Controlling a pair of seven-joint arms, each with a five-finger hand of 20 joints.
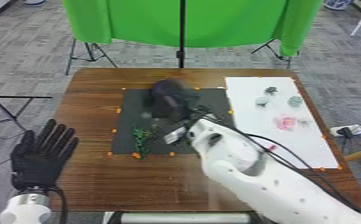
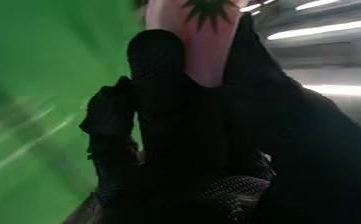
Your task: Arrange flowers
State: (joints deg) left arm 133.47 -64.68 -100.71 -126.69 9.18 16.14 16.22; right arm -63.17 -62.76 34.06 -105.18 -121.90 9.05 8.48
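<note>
Pink piece (image 2: 208, 52) is clamped in right hand (image 1: 169, 95), upper centre, long axis along fingers. Left hand (image 1: 43, 152) is held lower left, fingers apart.

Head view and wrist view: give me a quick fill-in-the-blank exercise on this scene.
The hand with fingers spread is the robot's ____ one. The pink flower lies on the ____ sheet. The curtain behind is ____. The right hand holds a ____ thing with a dark leaf.
Missing words: left; white; green; pink.

Even room light, ceiling lights (image 2: 323, 29) — glaring
</note>
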